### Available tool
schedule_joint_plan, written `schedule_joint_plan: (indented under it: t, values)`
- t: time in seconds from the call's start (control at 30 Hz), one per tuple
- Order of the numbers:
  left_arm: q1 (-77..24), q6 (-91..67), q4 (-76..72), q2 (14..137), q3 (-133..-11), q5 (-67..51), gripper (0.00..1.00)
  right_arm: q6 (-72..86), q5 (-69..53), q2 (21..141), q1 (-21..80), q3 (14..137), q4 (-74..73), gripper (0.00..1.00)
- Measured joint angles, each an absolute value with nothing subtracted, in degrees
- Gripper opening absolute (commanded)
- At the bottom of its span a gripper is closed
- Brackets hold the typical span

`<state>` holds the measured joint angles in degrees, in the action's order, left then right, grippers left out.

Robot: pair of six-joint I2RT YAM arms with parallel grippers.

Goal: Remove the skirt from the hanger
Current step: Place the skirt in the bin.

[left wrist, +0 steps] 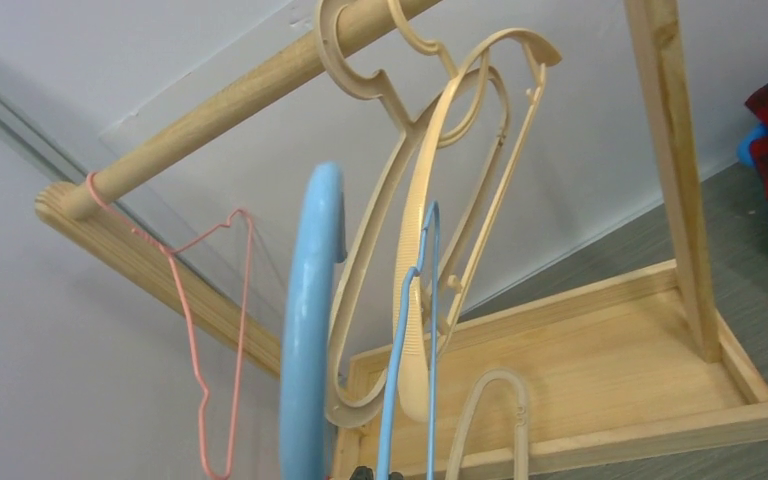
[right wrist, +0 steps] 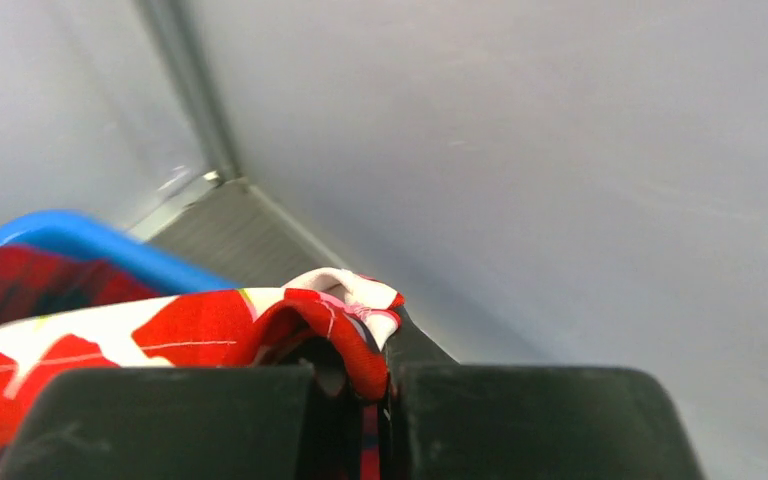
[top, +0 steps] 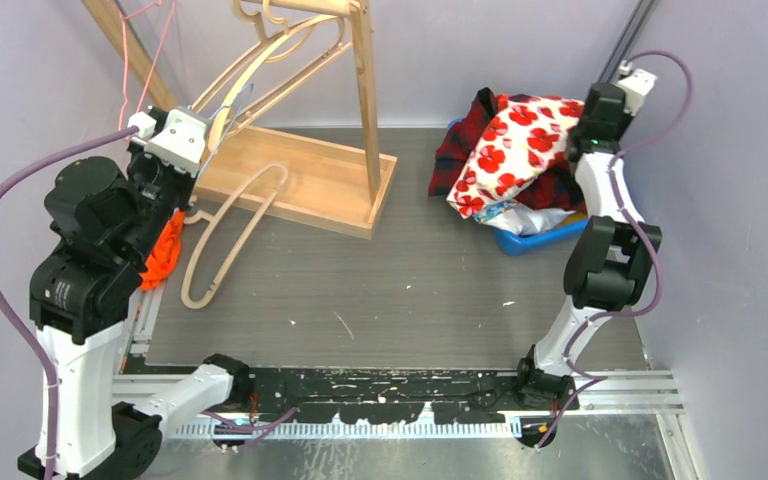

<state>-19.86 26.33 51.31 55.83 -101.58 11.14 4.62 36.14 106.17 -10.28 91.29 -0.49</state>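
The skirt (top: 515,140), white with red flowers, lies draped over a pile of clothes at the back right. My right gripper (top: 582,128) is shut on its edge; the right wrist view shows the fabric (right wrist: 160,330) pinched between the right gripper's (right wrist: 385,385) closed jaws. My left gripper (top: 210,125) is raised at the left, by the wooden rack. It holds a blue hanger (left wrist: 310,330), whose thin wire part (left wrist: 428,300) runs down into the left gripper (left wrist: 385,472) at the bottom edge of the left wrist view. The blue hanger carries no cloth.
A wooden rack with a tray base (top: 300,180) stands at the back left. Beige hangers (top: 280,50) and a pink wire hanger (top: 145,40) hang from its rail. A beige hanger (top: 230,235) lies on the table. Orange cloth (top: 165,250) is by the left arm. A blue bin (top: 540,240) holds the clothes pile.
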Motion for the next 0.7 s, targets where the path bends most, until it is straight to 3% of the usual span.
schedule_joint_plan:
  t: [0.2,0.5,0.53,0.6,0.7]
  values:
    - [-19.9,28.8,48.6,57.4,-102.2,15.7,0.0,4.5,35.4,100.0,-14.3,85.5,-1.0,0.01]
    - [-19.9,30.5,44.9,59.9,-104.1,18.0,0.0,8.1,28.9,98.1,-3.5,81.1,-3.9,0.02]
    - [-19.9,30.5,44.8,60.0,-104.1,18.0,0.0,9.3,28.2,98.2,-2.3,81.0,-4.8,0.11]
    - [-19.9,30.5,44.7,59.9,-104.1,18.0,0.0,11.3,27.7,98.3,-1.2,81.0,-6.1,0.53]
    - [-19.9,30.6,44.7,59.3,-104.1,18.4,0.0,12.9,28.5,98.3,-1.5,81.0,-6.9,0.68]
